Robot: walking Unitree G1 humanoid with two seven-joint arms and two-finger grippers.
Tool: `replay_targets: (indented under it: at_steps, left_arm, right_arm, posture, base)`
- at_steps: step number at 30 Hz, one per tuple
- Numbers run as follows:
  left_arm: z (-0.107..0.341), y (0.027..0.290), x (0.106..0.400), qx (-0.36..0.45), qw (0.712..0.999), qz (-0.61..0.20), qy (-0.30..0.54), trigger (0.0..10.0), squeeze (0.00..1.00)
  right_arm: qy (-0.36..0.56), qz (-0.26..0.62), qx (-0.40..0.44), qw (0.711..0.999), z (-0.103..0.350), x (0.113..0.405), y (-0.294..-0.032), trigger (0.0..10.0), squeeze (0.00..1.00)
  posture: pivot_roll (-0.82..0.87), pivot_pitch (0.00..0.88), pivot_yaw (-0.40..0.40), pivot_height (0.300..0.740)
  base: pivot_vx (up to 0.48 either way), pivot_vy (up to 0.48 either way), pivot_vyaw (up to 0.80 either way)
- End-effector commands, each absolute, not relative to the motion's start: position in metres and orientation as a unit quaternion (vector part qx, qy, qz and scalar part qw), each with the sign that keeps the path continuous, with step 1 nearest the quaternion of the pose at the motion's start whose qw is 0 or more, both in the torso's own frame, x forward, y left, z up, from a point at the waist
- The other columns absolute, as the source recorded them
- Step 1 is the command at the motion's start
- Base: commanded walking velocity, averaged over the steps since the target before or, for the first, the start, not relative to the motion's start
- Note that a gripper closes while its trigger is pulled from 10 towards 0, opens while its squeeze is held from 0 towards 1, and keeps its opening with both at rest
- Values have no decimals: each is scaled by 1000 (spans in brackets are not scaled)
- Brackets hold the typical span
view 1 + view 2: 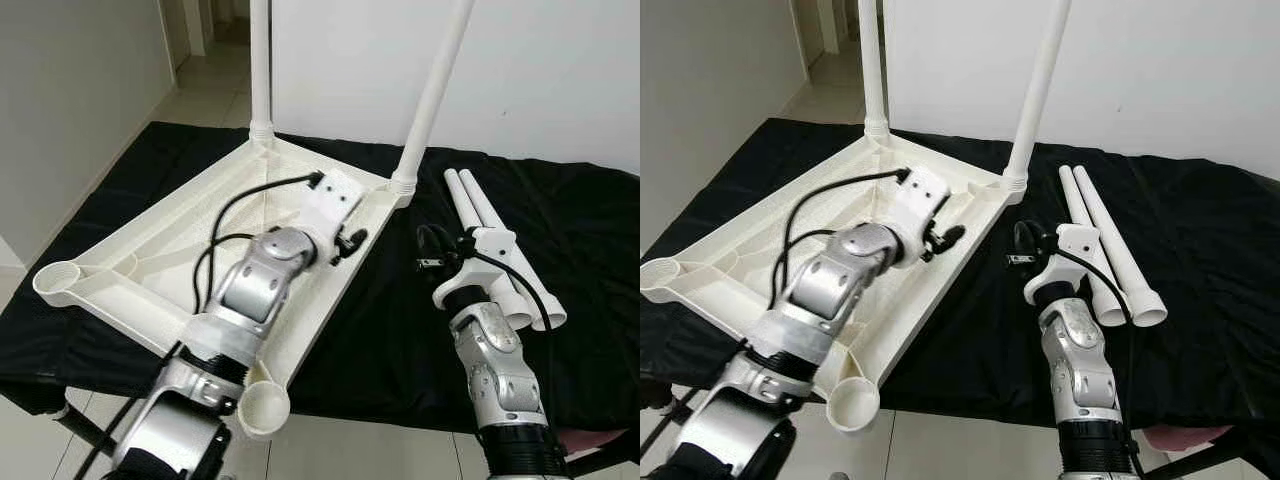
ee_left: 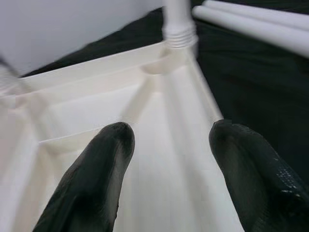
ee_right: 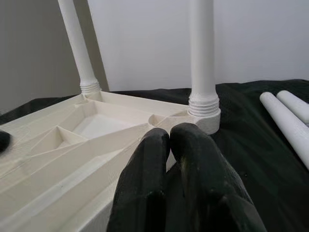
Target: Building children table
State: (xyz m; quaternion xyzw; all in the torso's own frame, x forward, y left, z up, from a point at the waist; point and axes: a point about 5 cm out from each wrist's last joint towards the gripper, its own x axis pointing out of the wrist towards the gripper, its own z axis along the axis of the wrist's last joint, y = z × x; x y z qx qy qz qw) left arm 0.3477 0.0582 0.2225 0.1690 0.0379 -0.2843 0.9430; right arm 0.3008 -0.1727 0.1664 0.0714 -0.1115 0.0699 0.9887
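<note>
We see the white tabletop lying upside down on the black-draped table, two legs screwed upright into its far corners. The left gripper hovers over the tabletop's underside, jaws released — the ribbed panel lies between them, a threaded leg socket just ahead. The right gripper has its jaws clenched on nothing, the tabletop's edge just ahead. Two loose legs lie on the cloth beside it.
</note>
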Motion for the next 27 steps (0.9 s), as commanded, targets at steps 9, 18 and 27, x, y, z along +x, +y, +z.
replay_targets:
  at_steps: [9,18,27]
  left_arm:
    - [223,125,341,220,961,-167,3,10000,0]
    - [196,166,327,316,926,-175,109,10000,0]
    - [184,174,317,378,892,-205,140,10000,0]
  right_arm:
    - [-121,55,65,989,173,299,-179,10000,0]
    - [-126,61,62,988,177,304,-180,10000,0]
    - [-128,62,61,988,180,308,-179,10000,0]
  posture:
    - [-46,0,-20,740]
    - [-22,0,-33,740]
    - [-11,0,-53,740]
  base:
    - [0,0,0]
    - [0,0,0]
    - [0,0,0]
